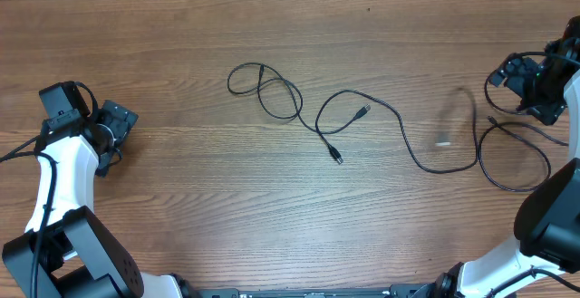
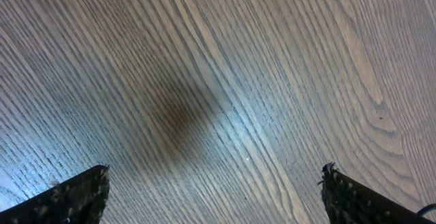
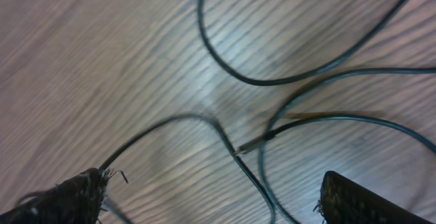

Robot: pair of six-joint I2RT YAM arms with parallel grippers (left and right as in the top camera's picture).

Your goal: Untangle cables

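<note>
1. You have the cables [image 1: 362,117] lying on the wooden table [image 1: 181,235], in a band from centre-left to the right edge.
2. The looped cable [image 1: 272,90] sits centre-left in a double loop, with one plug end trailing toward the near side.
3. The long cable [image 1: 412,149] starts at a plug beside it, runs right and curves up (that last stretch is blurred, so you cannot tell how it lies).
4. The third cable [image 1: 512,158] makes a loop at the right, just beside the right gripper [image 1: 518,85].
5. In the right wrist view that gripper [image 3: 214,183] stands wide with nothing clamped. Strands cross the wood beneath, and one passes right by a finger [image 3: 75,193].
6. Your left gripper [image 1: 113,130] is also wide [image 2: 214,176], over bare wood and well apart from every cable.
7. Bare wood runs along the far and near edges.
</note>
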